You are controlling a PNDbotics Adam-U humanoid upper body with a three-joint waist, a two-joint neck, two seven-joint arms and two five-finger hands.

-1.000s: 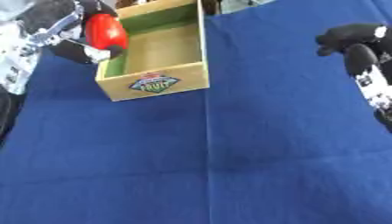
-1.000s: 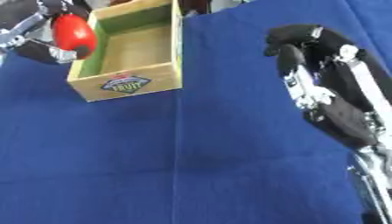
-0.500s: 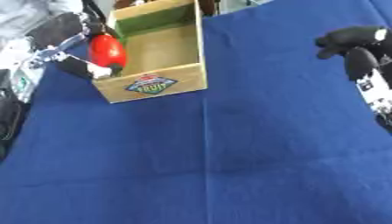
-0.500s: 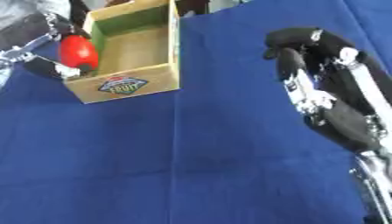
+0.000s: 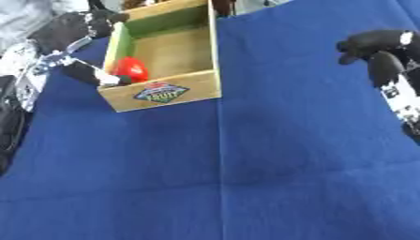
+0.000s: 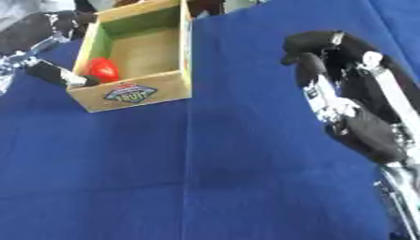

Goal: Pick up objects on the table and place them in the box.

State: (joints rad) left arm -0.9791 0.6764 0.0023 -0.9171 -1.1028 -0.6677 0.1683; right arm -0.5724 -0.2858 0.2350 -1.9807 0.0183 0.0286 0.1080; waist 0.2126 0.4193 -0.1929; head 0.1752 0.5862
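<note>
Fingers of the left hand spread wide around the near-left corner of the wooden box, one dark fingertip at the left wall beside a red rounded object; cannot tell whether it touches. Red object sits inside the box, against the left wall, close to the near end. Box has a green-tinted inner wall and a diamond-shaped label on its near face; it stands on the blue cloth toward the far left. Right hand hangs over the cloth on the right side, well apart from the box, fingers curled downward, holding nothing.
</note>
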